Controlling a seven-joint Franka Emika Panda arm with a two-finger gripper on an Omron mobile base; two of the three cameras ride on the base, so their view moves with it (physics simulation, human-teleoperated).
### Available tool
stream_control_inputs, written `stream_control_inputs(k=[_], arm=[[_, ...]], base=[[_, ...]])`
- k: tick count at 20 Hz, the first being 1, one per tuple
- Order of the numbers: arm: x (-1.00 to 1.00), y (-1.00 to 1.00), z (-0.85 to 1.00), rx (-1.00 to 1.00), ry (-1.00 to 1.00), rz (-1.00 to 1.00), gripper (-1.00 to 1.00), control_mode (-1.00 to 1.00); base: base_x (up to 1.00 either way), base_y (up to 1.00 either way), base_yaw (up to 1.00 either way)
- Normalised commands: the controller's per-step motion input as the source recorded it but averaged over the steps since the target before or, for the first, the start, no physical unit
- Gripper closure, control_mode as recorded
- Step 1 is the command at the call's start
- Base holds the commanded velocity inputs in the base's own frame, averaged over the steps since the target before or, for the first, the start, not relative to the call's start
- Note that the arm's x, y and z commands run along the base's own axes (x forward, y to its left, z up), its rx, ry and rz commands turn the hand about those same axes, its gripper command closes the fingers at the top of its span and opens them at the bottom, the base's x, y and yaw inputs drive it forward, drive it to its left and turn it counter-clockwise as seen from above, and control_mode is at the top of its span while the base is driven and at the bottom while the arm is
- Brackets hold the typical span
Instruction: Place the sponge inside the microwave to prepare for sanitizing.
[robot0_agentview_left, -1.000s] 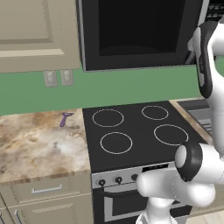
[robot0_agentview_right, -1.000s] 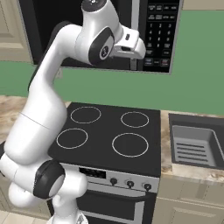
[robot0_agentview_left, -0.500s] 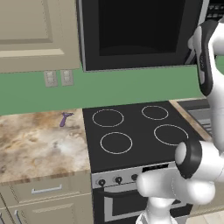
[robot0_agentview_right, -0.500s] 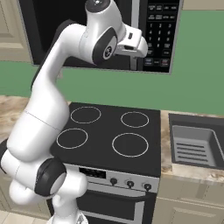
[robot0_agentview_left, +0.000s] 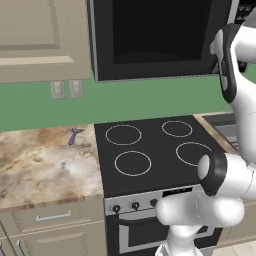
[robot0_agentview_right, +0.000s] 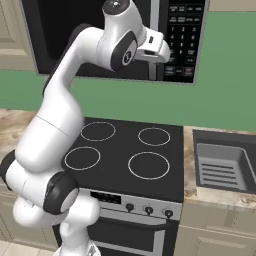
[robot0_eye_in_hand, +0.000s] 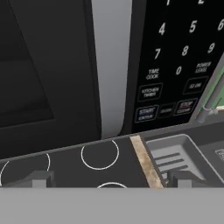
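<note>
My claw (robot0_eye_in_hand: 111, 177) stays wide and empty, creeping nearer the microwave (robot0_eye_in_hand: 109, 65) keypad (robot0_eye_in_hand: 175, 65); no sponge fetched yet.

You see the arm (robot0_agentview_right: 65, 115) reaching up from the lower left, its hand raised in front of the microwave (robot0_agentview_right: 115, 35), just beside the keypad strip (robot0_agentview_right: 182, 40). Below lies the black stovetop (robot0_agentview_right: 125, 150) with four white rings, and to its right a sink (robot0_agentview_right: 225, 162) set in the table (robot0_agentview_right: 190, 187).
</note>
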Motion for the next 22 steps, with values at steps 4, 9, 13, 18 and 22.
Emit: stream_control_inputs(k=[4, 9, 13, 18, 22], arm=[[0.28, -0.20, 0.00, 0.00, -0.02, 0.00, -1.00, -1.00], [0.33, -0.07, 0.00, 0.00, -0.06, 0.00, -1.00, -1.00], [0.28, -0.02, 0.00, 0.00, -0.09, 0.00, -1.00, -1.00], [0.18, 0.00, 0.00, 0.00, -0.05, 0.00, -1.00, -1.00], [0.18, 0.00, 0.00, 0.00, -0.03, 0.00, -1.00, -1.00]], base=[[0.00, 0.00, 0.00], [0.00, 0.00, 0.00], [0.00, 0.00, 0.00], [0.00, 0.00, 0.00], [0.00, 0.00, 0.00]])
